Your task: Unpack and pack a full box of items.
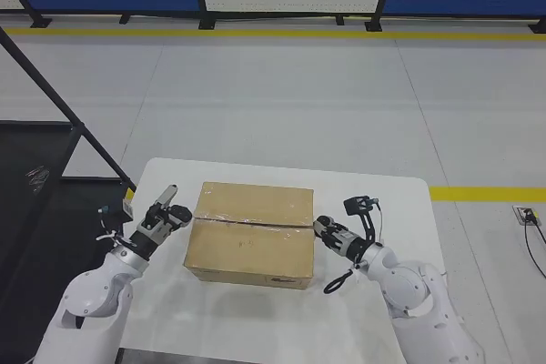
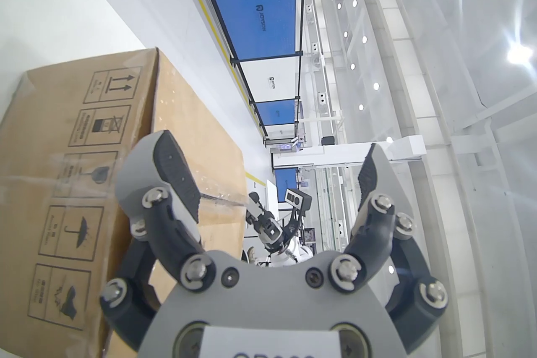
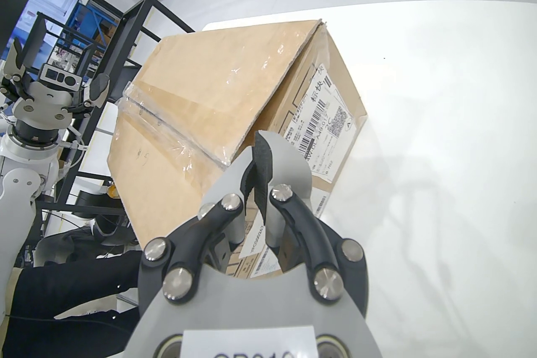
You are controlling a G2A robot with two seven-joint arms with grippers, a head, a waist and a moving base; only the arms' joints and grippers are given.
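1. From above my arms, the top camera looks down on the white table (image 1: 382, 196) and the brown, tape-sealed cardboard box (image 1: 250, 232).
2. My left wrist camera, close at the box's end, faces my right gripper (image 2: 254, 204) beyond.
3. My right wrist camera looks back over that box at my left gripper (image 3: 58, 71).

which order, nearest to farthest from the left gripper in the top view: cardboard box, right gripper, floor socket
1. cardboard box, just beside the left gripper, between the two grippers
2. right gripper, at the box's opposite end
3. floor socket, on the ground far beyond the right gripper
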